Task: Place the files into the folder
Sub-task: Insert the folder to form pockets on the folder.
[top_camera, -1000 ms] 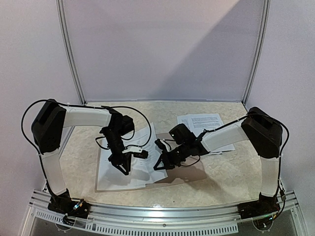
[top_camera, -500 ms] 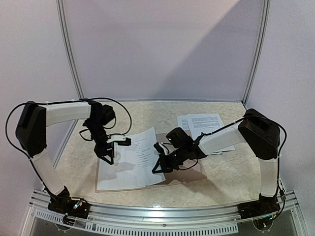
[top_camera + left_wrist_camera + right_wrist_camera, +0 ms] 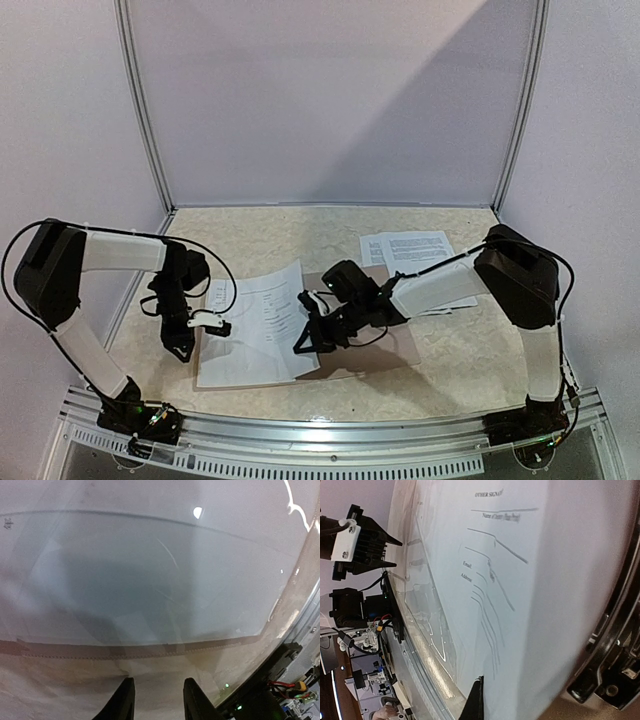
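Observation:
The taupe folder [image 3: 385, 350] lies open and flat on the table. White printed sheets [image 3: 255, 320], the files, lie on its left half, with a clear sleeve [image 3: 150, 580] over them. My right gripper [image 3: 306, 340] is shut on the right edge of the top sheet [image 3: 520, 580] and holds that edge lifted. Only one dark finger [image 3: 476, 700] shows, as the paper hides the other. My left gripper [image 3: 183, 348] is open and empty [image 3: 159, 700]. It is low over the table just outside the folder's stitched left edge [image 3: 75, 650].
More printed sheets [image 3: 410, 248] lie at the back right of the table, beside my right arm. The metal front rail [image 3: 330, 435] runs along the near edge. White walls enclose the back and sides. My left gripper also shows in the right wrist view [image 3: 355, 540].
My left gripper has moved left off the sheets to the folder's left edge. My right gripper has moved left, carrying the lifted edge of the sheet with it.

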{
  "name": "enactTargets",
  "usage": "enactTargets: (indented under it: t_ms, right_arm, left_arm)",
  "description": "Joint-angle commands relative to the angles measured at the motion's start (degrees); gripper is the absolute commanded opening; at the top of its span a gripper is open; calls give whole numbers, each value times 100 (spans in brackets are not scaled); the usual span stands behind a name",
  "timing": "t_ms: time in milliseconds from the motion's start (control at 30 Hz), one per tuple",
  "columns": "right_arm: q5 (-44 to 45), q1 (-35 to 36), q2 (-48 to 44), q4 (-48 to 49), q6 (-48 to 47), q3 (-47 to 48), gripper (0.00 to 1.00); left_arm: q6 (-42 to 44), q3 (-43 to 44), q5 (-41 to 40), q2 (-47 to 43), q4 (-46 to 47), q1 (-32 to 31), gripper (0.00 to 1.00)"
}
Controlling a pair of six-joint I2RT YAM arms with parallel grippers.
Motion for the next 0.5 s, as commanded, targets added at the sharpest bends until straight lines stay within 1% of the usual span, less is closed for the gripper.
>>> enactTargets:
  t_ms: [0,200,333,433,467]
  right_arm:
    - [91,105,261,31,384,169,0]
    - [92,225,514,54,563,487,0]
    - [0,296,668,359,806,612,0]
    - [166,301,571,79,756,656,1]
    - [239,298,551,-98,697,702,4]
  left_arm:
    - [-110,-34,130,163,344,87,35]
    - [-119,-27,384,361,397,89,34]
    - [-193,-18,536,552,416,86,32]
    - [-271,-58,562,626,484,89,30]
    - [-274,-68,587,641,485,97,29]
